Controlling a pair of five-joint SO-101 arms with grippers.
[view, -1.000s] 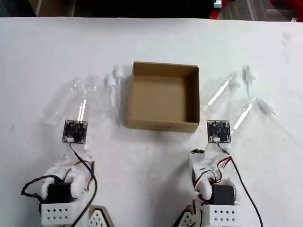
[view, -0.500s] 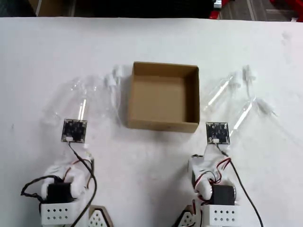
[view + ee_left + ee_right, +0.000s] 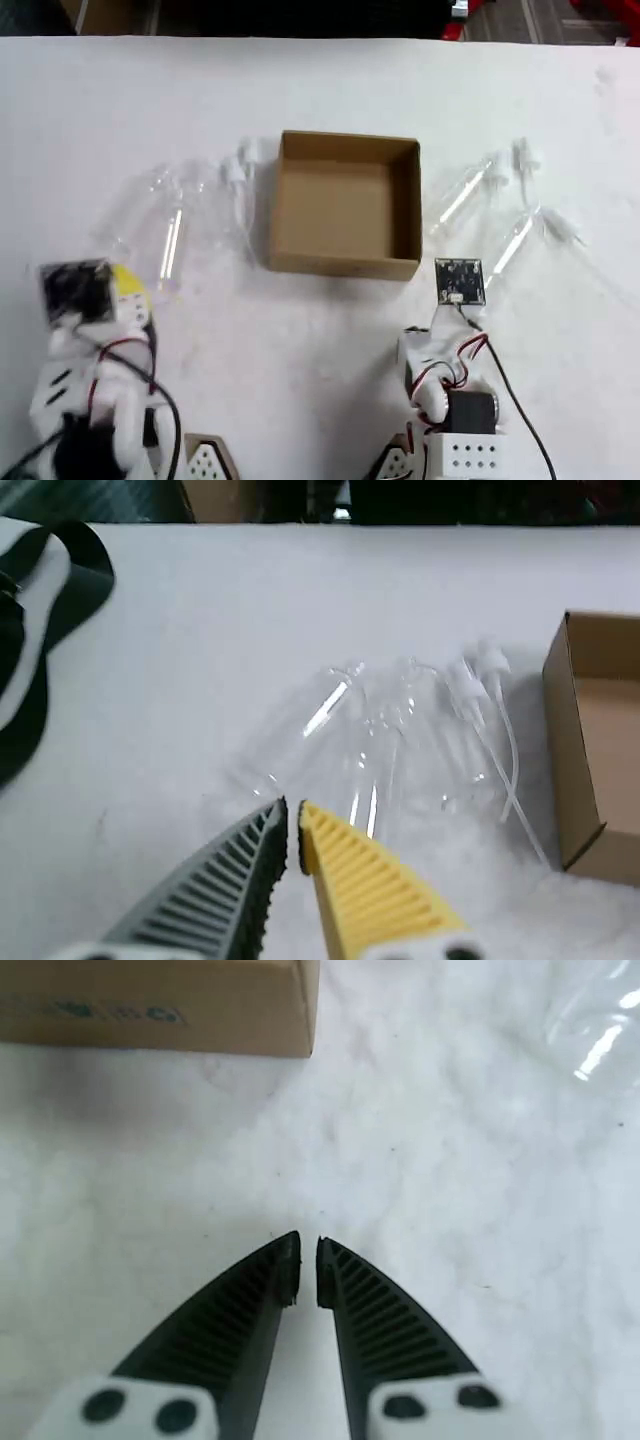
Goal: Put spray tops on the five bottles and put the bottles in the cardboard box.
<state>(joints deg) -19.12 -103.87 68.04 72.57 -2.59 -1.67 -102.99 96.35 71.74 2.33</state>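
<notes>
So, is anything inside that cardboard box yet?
No, the cardboard box shows a bare floor, and the clear bottles lie on the table beside it.

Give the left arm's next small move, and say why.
Probably open the jaws and ease toward the nearest bottle. The left gripper is shut and empty, just short of the clear bottles lying on the table. A loose spray top lies beside them, and the cardboard box holds nothing yet.

Clear bottles (image 3: 162,228) lie flat flanking the open cardboard box (image 3: 340,265), loose spray tops (image 3: 240,166) beside them.
</notes>
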